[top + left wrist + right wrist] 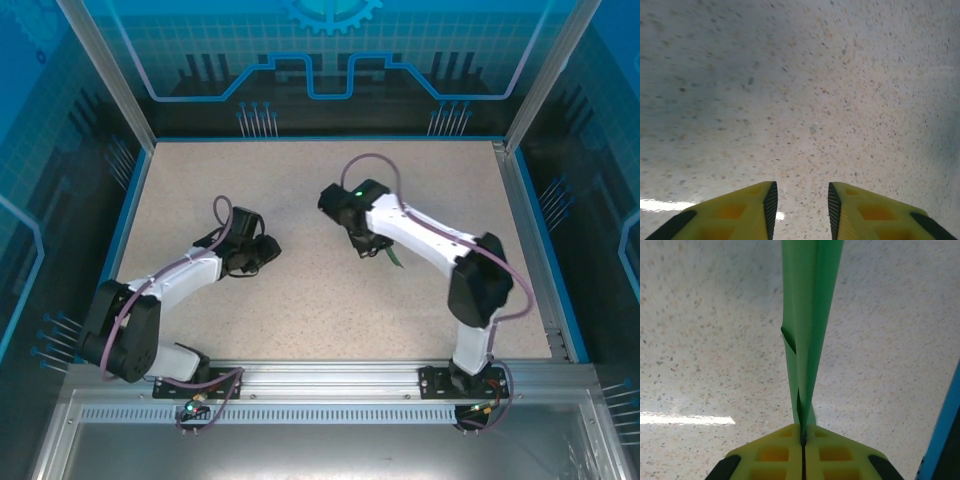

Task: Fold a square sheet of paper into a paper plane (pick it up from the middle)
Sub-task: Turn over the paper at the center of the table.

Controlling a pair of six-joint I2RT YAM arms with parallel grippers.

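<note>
Near table (pixel 300 190) centre, right gripper (pixel 803 434) pinched the paper sheet (pixel 810 315); left gripper (pixel 801 200) sat part-open, empty. Folding didn't look done; next: gentle set-down.

White-black arms (pixel 420 228), purple cables (pixel 372 156) (yellow jaws)

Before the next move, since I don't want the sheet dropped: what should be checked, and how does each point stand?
1. Grip: right gripper shut on the paper sheet: ok.
2. Layers lie together at the grip: ok.
3. Free hand: left gripper open, nothing between its fingers: ok.
4. Sheet lifted off the table: cannot tell.
5. Far end undamaged: cannot tell, it runs out of the wrist picture.
</note>
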